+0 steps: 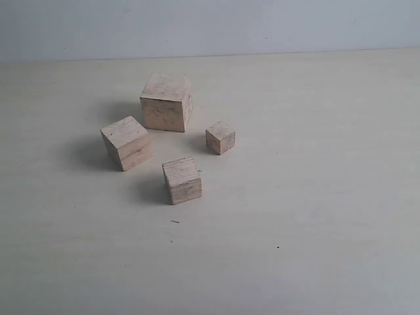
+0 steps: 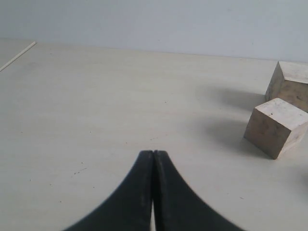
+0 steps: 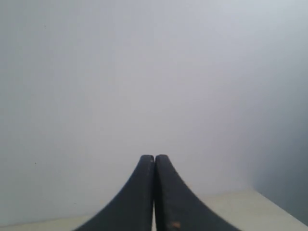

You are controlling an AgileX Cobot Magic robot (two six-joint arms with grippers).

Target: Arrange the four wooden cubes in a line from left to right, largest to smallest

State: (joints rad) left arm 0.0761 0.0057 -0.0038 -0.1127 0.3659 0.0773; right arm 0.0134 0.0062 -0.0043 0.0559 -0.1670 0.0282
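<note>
Four pale wooden cubes stand in a loose cluster on the table in the exterior view. The largest cube [image 1: 167,102] is at the back. The second-largest cube [image 1: 126,142] sits left of centre, the third cube [image 1: 182,180] is nearest the front, and the smallest cube [image 1: 220,137] is on the right. Neither arm shows in the exterior view. My left gripper [image 2: 153,153] is shut and empty, low over the table, with the second-largest cube [image 2: 275,126] and the largest cube [image 2: 290,83] ahead of it, off to one side. My right gripper [image 3: 154,157] is shut and empty, facing a blank wall.
The pale table top [image 1: 315,216] stretches wide around the cubes, ending at a grey wall [image 1: 210,26] behind. A table edge [image 2: 17,57] shows in the left wrist view. A strip of table [image 3: 240,207] lies below the right gripper.
</note>
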